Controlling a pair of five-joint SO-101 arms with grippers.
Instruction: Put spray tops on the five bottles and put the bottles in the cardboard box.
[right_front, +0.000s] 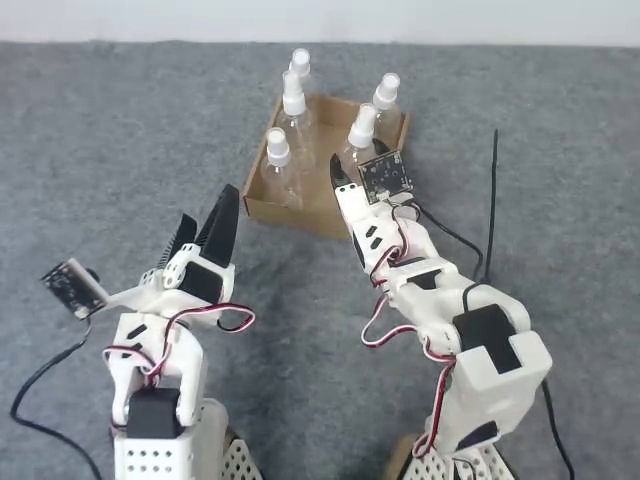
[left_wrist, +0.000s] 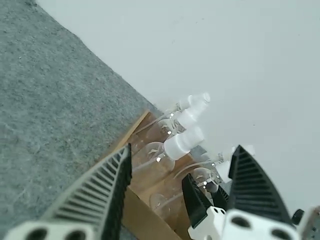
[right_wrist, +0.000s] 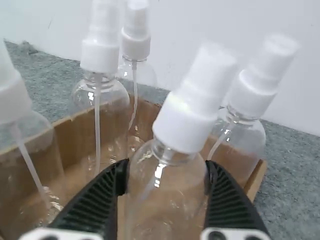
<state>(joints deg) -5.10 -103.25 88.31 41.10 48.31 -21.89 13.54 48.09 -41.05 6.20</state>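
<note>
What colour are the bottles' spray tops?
The spray tops are white, seen best in the right wrist view.

- bottle (right_front: 297, 130), clear plastic: 5 counted in the high view. The right wrist view gives the same count of 5.
- spray top (right_front: 293, 98), white: 5, one on each bottle.
- cardboard box (right_front: 290, 215): 1.
- robot arm (right_front: 440, 290), white: 2.
- gripper: 2, namely the left gripper (right_front: 212, 203) and the right gripper (right_wrist: 166, 170). Each has 2 black fingers, 4 in all.
- wrist camera board (right_front: 385, 173): 2, one per arm.
- black cable (right_front: 492, 200) on the grey carpet (right_front: 100, 150): at least 2, exact count not resolvable.
</note>
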